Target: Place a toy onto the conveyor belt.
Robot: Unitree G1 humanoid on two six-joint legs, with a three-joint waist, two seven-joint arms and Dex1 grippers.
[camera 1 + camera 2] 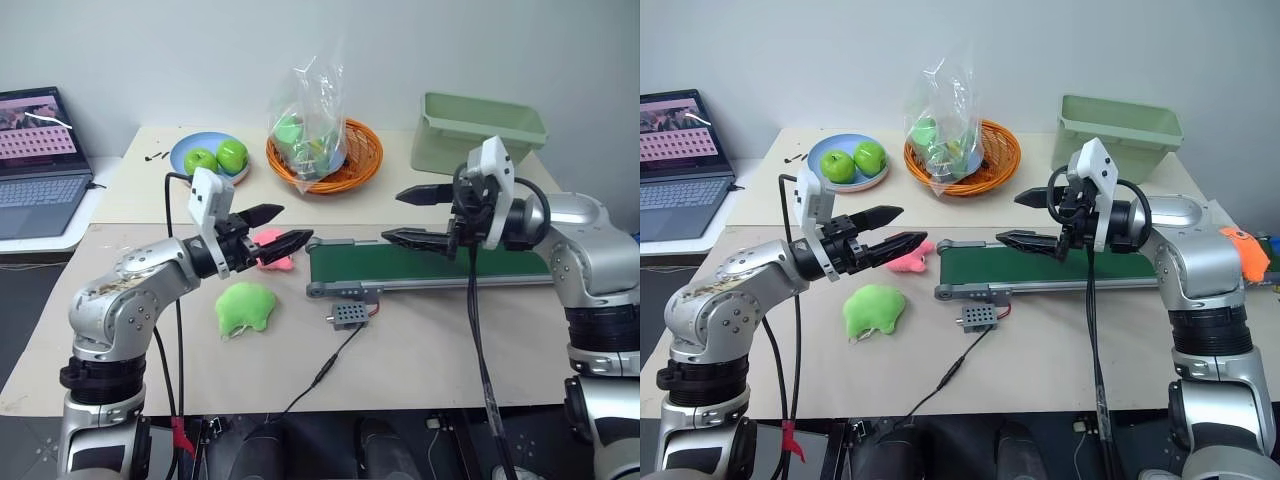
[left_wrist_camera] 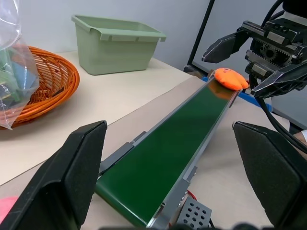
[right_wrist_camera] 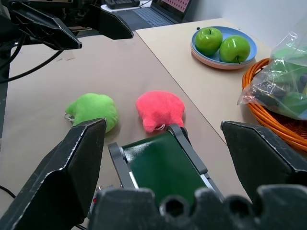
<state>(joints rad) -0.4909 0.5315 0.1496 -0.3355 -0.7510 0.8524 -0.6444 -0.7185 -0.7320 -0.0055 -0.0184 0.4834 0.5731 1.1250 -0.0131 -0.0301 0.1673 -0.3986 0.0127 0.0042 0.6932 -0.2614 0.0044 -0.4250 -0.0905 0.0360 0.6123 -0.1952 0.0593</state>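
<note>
left claw (image 1: 268,228) open, right claw (image 1: 412,216) open

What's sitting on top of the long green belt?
An orange toy sits at the far end of the conveyor belt. The rest of the belt looks bare here, though in the head views the right claw hangs in front of part of it.

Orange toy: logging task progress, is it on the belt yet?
On: the orange toy rests at the conveyor belt's far end.
</note>
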